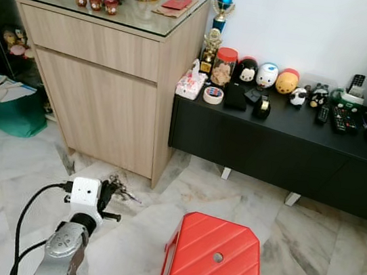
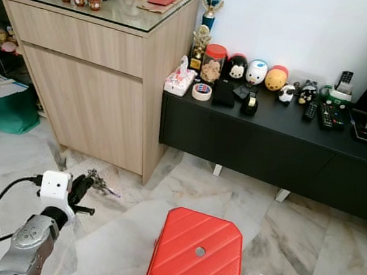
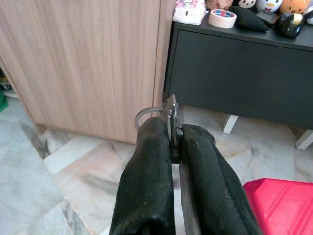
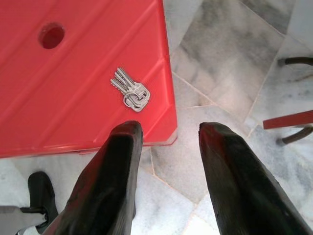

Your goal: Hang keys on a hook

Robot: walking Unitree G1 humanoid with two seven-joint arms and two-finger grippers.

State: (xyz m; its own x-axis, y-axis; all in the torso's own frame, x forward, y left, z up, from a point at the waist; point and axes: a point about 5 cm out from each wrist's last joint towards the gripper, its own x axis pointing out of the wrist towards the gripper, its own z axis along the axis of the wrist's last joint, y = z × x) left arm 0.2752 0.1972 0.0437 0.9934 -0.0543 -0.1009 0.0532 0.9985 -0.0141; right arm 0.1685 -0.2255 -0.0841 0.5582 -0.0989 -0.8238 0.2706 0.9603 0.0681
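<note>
A: Left wrist view: the left gripper has its two black fingers pressed together on a bunch of keys, with a metal ring curving out beside the fingertips. Does the head camera agree?

B: It does. In the left eye view the left gripper is raised over the marble floor, near the front corner of the wooden cabinet, and the keys stick out from its tips.

A: And the other arm?

B: The right gripper hangs with its fingers apart, just off the near edge of the red stool. A second bunch of keys lies flat on the stool top, close to that near edge and clear of the fingers.

A: Anything else around?

B: A low black sideboard stands against the white wall, touching the cabinet's side. Figurines, a roll of tape and remote controls sit along its top.
</note>
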